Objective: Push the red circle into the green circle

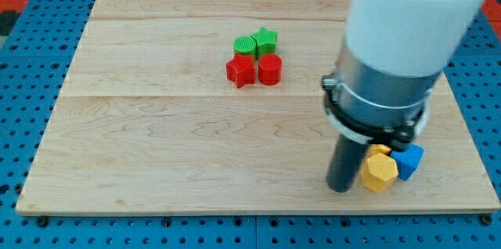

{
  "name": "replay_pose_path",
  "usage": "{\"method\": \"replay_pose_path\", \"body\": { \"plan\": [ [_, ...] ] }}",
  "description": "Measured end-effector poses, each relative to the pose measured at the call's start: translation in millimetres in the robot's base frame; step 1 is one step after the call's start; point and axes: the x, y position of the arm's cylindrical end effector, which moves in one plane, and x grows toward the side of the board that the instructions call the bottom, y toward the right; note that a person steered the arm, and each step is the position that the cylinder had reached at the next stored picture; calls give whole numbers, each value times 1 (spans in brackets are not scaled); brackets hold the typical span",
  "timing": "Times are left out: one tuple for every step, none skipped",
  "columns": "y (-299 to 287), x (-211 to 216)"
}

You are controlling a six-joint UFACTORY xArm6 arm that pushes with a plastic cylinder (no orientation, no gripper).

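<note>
The red circle (269,70) sits in a tight cluster near the board's top centre. The green circle (245,45) is just up and left of it. A red star (241,70) touches the red circle's left side, directly below the green circle. A green star (266,40) is right of the green circle and above the red circle. My tip (340,189) rests on the board at the lower right, far from the cluster and just left of a yellow hexagon (380,173).
A blue block (409,160) lies right of the yellow hexagon, and another yellow block (380,152) is partly hidden behind the arm. The arm's large white and grey body (391,61) covers the board's right side. The wooden board (156,147) sits on a blue surface.
</note>
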Motion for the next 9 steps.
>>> {"method": "replay_pose_path", "body": {
  "plan": [
    [-18, -28],
    [-66, -75],
    [-67, -100],
    [-67, -107],
    [-67, -114],
    [-67, -115],
    [-67, -116],
    [-67, -116],
    [-67, -116]
  ]
}}
